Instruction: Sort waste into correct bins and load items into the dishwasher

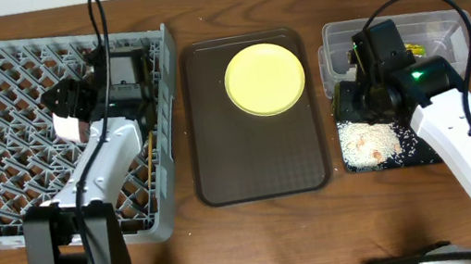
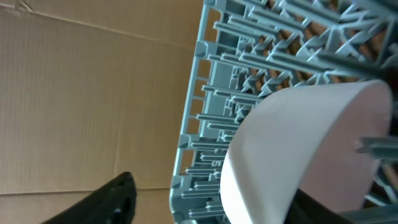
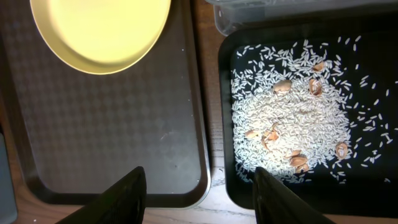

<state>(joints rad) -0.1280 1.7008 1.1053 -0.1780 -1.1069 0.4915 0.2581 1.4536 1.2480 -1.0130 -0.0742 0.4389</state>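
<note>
Over the left part of the surface (image 1: 261, 240), left claw (image 2: 217, 205) first: fingers wide apart, one dark finger (image 2: 115, 199) standing clear on its own, clamped on nothing. Close against the other side of that claw, white bowl (image 2: 298, 149), its smooth wall filling much of the wrist view. Behind and around the bowl, pegs and lattice of the grey rack (image 2: 249, 68). From overhead, bowl inside the rack and mostly hidden under the claw. Near the rack's right wall, thin wooden chopsticks (image 1: 151, 149) lying among the pegs.

Then the right claw (image 3: 199, 199): fingers likewise apart, holding nothing, hanging above the seam between brown tray (image 3: 124, 143) and black tray (image 3: 373, 193). Just beside it, in the black tray, a heap of white rice (image 3: 292, 106) with a few beige scraps (image 3: 283, 86) mixed in and stray grains scattered round. Farther off, at the far end of the brown tray, yellow plate (image 3: 99, 25) lying flat. Beyond the black tray and right next to it, clear tub (image 1: 453, 20), partly hidden by the arm.
</note>
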